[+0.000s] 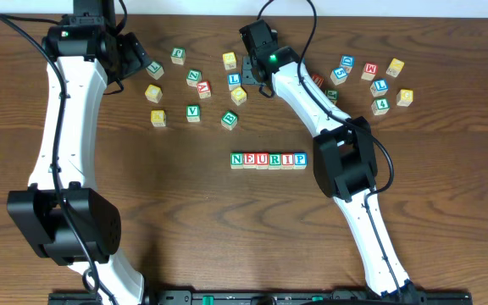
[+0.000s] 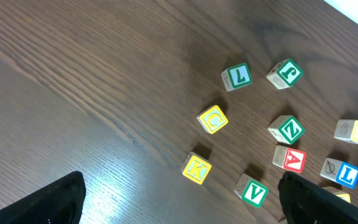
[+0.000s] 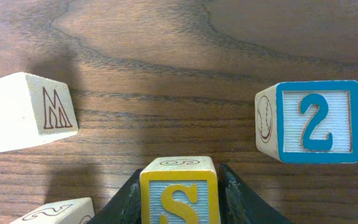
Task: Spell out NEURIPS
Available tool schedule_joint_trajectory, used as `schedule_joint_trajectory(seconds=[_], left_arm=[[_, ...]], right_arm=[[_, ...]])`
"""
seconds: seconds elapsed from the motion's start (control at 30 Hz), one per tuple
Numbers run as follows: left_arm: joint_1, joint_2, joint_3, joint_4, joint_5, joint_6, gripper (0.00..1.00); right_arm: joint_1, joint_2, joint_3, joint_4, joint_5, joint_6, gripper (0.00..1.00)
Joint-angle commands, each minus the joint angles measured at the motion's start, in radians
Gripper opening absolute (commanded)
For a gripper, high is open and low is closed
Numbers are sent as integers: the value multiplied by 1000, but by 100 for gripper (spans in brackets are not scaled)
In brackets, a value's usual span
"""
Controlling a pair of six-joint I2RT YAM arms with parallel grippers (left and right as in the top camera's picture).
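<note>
A row of light-wood letter cubes reading NEURIP (image 1: 268, 159) lies at the table's middle, with N (image 1: 237, 159) at its left end and P (image 1: 300, 159) at its right end. A yellow-framed S cube (image 3: 179, 193) sits between my right gripper's black fingers (image 3: 238, 199), which press on both its sides. In the overhead view the right gripper (image 1: 252, 74) is low among the loose cubes at the back centre, and the S cube is hidden under it. My left gripper (image 1: 134, 55) hangs open at the back left, its fingers (image 2: 42, 202) wide apart over bare wood near a yellow K cube (image 2: 196, 168).
Loose cubes lie scattered at the back left (image 1: 193, 78) and back right (image 1: 379, 85). Close to the S cube are a plain cube with an engraved M (image 3: 27, 112), a blue-framed 2 cube (image 3: 312, 121) and another cube (image 3: 55, 211) at the lower left.
</note>
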Motion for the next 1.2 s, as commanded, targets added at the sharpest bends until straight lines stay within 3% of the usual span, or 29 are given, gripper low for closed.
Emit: schedule_joint_trajectory(seconds=[0.0, 0.37, 0.63, 0.93, 1.17], left_arm=[[2, 8, -4, -3, -13, 6, 98], [2, 8, -4, -2, -13, 6, 98], [2, 8, -4, -3, -13, 6, 98], [2, 8, -4, -3, -13, 6, 98], [2, 8, -4, -3, -13, 6, 98]], right_arm=[[-2, -3, 4, 3, 8, -64, 31], [-7, -115, 4, -28, 8, -122, 26], [-10, -280, 4, -164, 8, -150, 26], [-18, -475, 4, -420, 6, -149, 29], [-31, -529, 3, -747, 31, -150, 30]])
